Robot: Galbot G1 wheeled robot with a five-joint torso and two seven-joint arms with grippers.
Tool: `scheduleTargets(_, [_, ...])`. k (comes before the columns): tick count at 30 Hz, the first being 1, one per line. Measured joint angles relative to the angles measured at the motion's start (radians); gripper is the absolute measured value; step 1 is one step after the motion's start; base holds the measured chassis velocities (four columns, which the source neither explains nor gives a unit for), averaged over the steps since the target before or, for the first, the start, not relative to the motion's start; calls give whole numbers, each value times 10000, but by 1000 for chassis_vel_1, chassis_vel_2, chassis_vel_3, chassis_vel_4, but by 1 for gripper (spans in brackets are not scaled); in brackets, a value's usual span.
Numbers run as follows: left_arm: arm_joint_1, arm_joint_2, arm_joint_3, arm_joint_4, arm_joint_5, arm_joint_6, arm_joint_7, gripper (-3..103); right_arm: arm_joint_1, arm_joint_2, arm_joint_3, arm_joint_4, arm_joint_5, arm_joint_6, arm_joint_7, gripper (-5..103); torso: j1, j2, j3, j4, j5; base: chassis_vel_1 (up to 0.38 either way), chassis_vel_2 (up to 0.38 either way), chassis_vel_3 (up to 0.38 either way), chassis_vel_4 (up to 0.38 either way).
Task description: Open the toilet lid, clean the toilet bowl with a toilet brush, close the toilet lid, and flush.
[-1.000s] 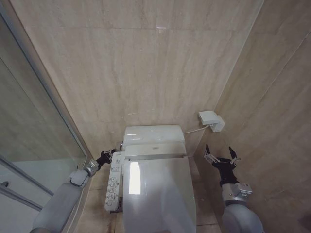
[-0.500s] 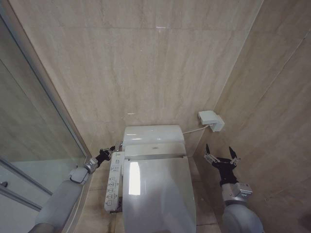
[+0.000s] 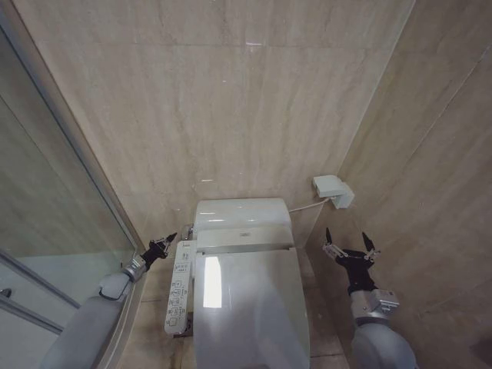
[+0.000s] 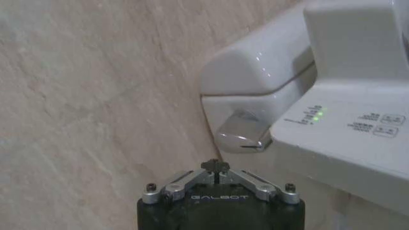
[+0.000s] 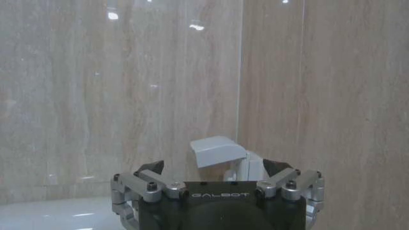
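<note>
The toilet lid (image 3: 250,307) lies shut over the bowl. The left tool (image 3: 163,246), pinched narrow and holding nothing, hangs just beside the chrome flush lever (image 4: 242,135) near the button panel (image 3: 179,288). The right tool (image 3: 350,247) stands spread wide to the lid's right, well apart from it.

Toilet lid (image 3: 250,307) glossy white plastic; flush lever (image 4: 241,135) shiny chrome metal; wall (image 3: 231,100) polished stone.
</note>
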Motion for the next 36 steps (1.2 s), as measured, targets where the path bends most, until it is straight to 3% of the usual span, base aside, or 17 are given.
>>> scheduleTargets(15, [23, -186, -2, -316, 500, -345, -110, 0, 0, 0, 0, 0, 0, 0, 0, 100, 0, 0, 1, -1, 0, 0, 0, 0, 0])
scheduleTargets(36, [-239, -528, 384, 221, 418, -393, -121, 0, 0, 0, 0, -1, 0, 0, 0, 100, 1, 1, -1, 2, 8, 0, 0, 0, 0])
